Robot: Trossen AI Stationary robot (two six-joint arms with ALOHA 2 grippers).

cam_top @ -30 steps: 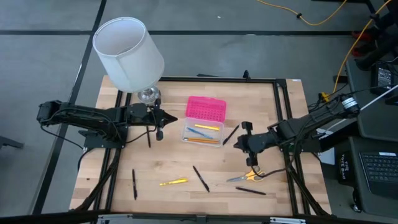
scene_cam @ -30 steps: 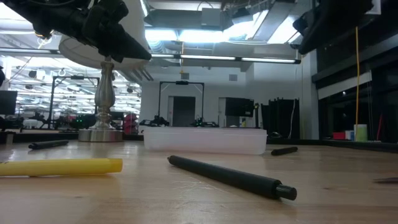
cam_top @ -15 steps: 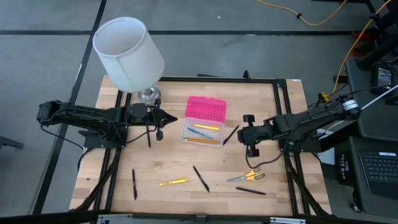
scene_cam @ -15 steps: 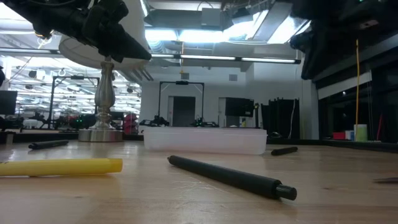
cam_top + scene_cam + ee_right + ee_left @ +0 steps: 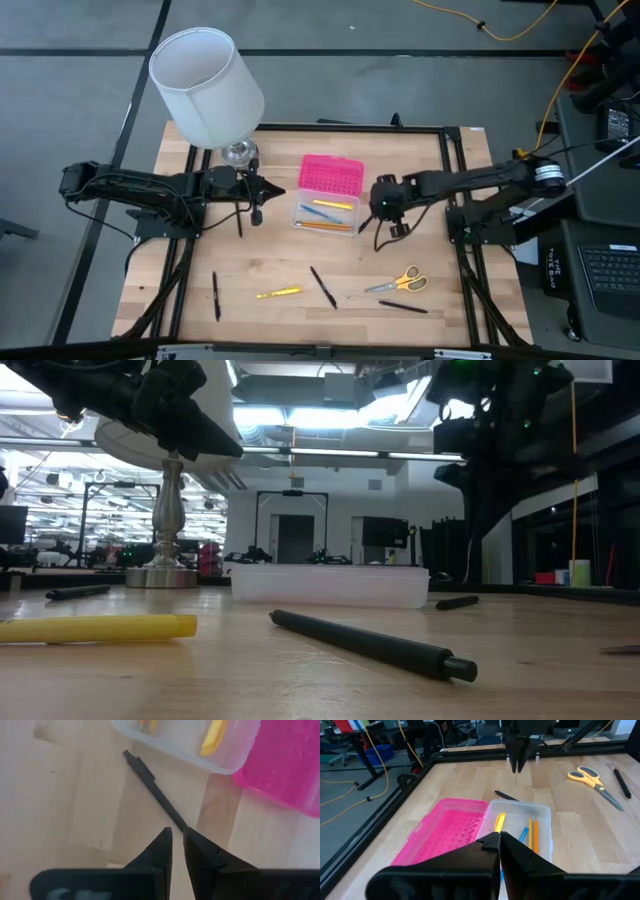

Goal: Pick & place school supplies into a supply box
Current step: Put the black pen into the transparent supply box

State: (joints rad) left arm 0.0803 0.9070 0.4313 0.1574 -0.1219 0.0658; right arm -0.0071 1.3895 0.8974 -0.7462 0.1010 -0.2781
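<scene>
The supply box stands open mid-table: its pink lid (image 5: 332,174) lies flat on the far side, and its clear base (image 5: 325,215) holds several pens. A black pen (image 5: 370,216) lies on the table by the base's right end. My right gripper (image 5: 381,207) hangs above that pen, pointing down, its fingers almost together and empty; in its wrist view (image 5: 177,834) the pen (image 5: 152,787) runs out from under the fingertips. My left gripper (image 5: 281,191) waits shut and empty left of the box. Yellow scissors (image 5: 405,282) lie at the near right.
A white lamp (image 5: 207,85) stands at the far left. Loose on the near half lie a yellow pen (image 5: 278,293) and black pens (image 5: 322,287), (image 5: 216,296), (image 5: 403,307). Another black pen (image 5: 239,218) lies under my left arm. A black frame (image 5: 455,160) edges the table.
My right gripper has swung down and toward the far side, to above the black pen beside the box's right end, turning as it went. Nothing on the table has moved.
</scene>
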